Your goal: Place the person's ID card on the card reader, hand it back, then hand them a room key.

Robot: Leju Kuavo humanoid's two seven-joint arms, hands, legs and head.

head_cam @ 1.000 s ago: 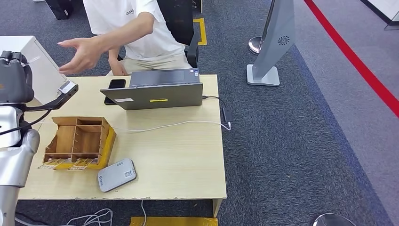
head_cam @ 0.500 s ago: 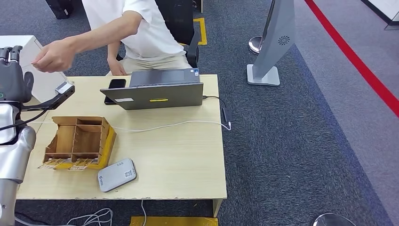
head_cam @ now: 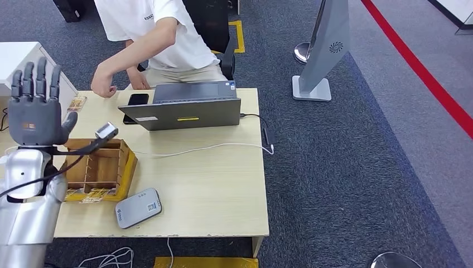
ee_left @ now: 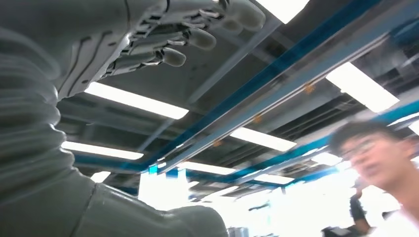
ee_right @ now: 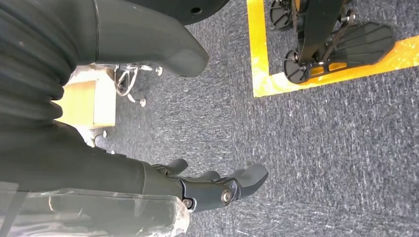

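Note:
My left hand (head_cam: 36,109) is raised above the table's left end, palm forward, fingers spread and holding nothing; its fingers (ee_left: 188,34) stand out against the ceiling in the left wrist view. A small patterned card (head_cam: 77,103) lies on the table at the far left, just left of the person's closed hand (head_cam: 103,86). The grey card reader (head_cam: 138,207) sits near the front edge with nothing on it. A wooden compartment box (head_cam: 97,164) has similar cards (head_cam: 78,194) along its front. My right hand (ee_right: 212,190) hangs over the carpet, fingers loosely extended, holding nothing.
A grey laptop (head_cam: 187,109) and a black phone (head_cam: 138,99) sit at the table's far edge before the seated person (head_cam: 162,33). A white cable (head_cam: 212,148) crosses the tabletop. A white cabinet (head_cam: 22,56) stands at the left.
The person's hand met my left hand, then drew back to the table. A card now lies on the table's far left. My left hand has spread its fingers and come nearer.

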